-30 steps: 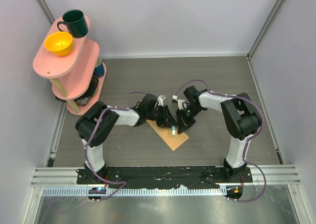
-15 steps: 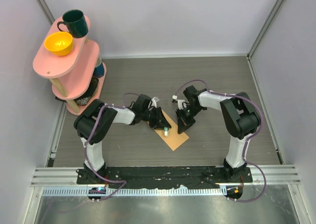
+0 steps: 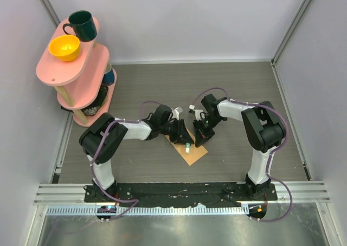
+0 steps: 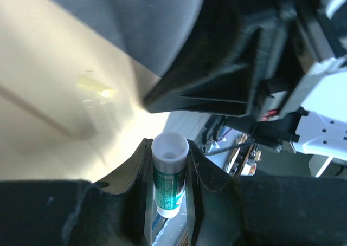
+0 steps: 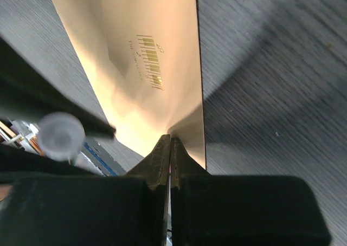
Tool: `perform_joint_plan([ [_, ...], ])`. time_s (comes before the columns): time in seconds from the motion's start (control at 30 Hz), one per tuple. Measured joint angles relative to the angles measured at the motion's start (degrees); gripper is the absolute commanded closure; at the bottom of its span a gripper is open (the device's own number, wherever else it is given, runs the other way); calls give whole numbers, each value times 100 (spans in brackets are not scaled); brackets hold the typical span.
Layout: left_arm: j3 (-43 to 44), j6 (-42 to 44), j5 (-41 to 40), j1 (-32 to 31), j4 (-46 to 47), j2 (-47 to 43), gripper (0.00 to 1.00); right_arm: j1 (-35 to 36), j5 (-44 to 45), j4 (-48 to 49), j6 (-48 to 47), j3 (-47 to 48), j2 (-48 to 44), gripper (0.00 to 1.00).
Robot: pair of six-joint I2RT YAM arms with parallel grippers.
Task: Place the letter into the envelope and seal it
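The tan envelope (image 3: 193, 155) lies flat on the dark table between the two arms. My right gripper (image 3: 199, 139) is shut on the envelope's (image 5: 146, 45) near edge, pinching the thin paper just below a printed barcode. My left gripper (image 3: 183, 139) is shut on a green and white glue stick (image 3: 187, 146), which points at the envelope just left of the right gripper. In the left wrist view the glue stick (image 4: 169, 175) sits upright between the fingers (image 4: 140, 164), its white tip close to pale paper (image 4: 54, 94). The letter is hidden.
A pink three-tier shelf (image 3: 81, 67) stands at the back left with a dark green mug (image 3: 81, 25) and a yellow bowl (image 3: 64, 47) on top. Grey walls close in the table on three sides.
The left gripper with the glue stick slid left over the envelope, then came partway back to the right. The right gripper has kept its pinch in the same place.
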Motion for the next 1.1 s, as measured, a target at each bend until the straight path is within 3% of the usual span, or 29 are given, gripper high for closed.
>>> perform_joint_plan([
  [0.17, 118, -149, 24, -273, 229, 9, 100, 0, 0, 0, 0, 0, 0, 96],
  [0.53, 302, 83, 26, 208, -229, 525, 100, 0, 0, 0, -4, 0, 0, 97],
  [0.83, 238, 404, -22, 446, -691, 291, 100, 0, 0, -2, -17, 0, 0, 97],
  [1.1, 85, 184, 15, 378, -367, -162, 100, 0, -17, 0, -17, 0, 0, 97],
])
